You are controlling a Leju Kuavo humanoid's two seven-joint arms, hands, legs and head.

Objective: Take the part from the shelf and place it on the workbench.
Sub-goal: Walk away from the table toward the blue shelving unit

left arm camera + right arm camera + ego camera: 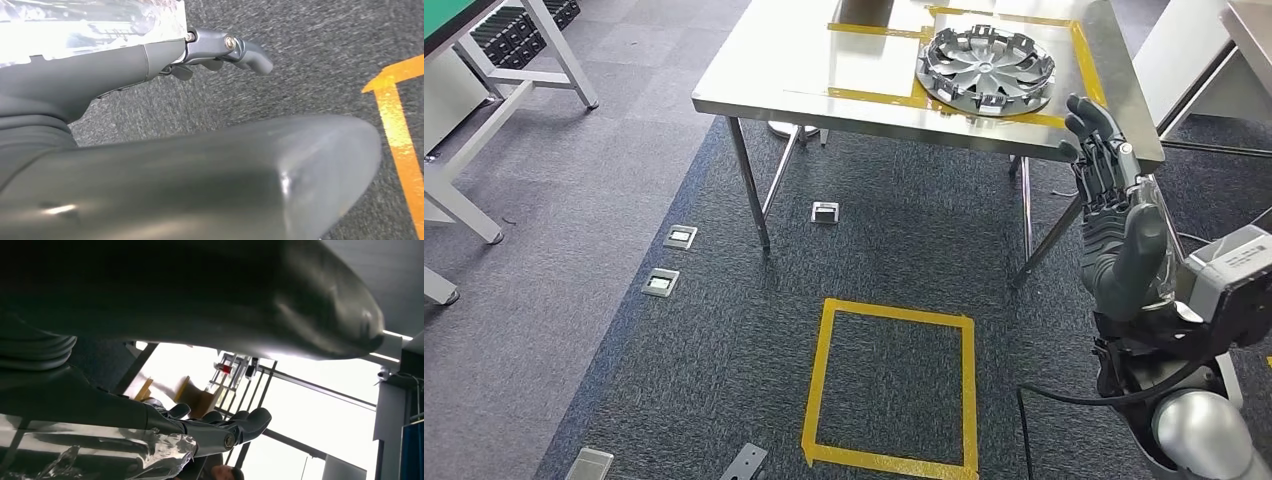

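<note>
— Where's the part?
— I see the hubcap (pixel 987 67) flat on the steel counter (pixel 774 75), inside the yellow tape.
— Hands?
— Right hand (pixel 1114 225) raised beside the counter, fingers apart, empty. Left hand (pixel 220 47) over carpet, holding nothing.

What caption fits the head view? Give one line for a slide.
Silver wheel cover lies inside the yellow tape on the steel workbench; right hand raised, holding nothing.
</note>
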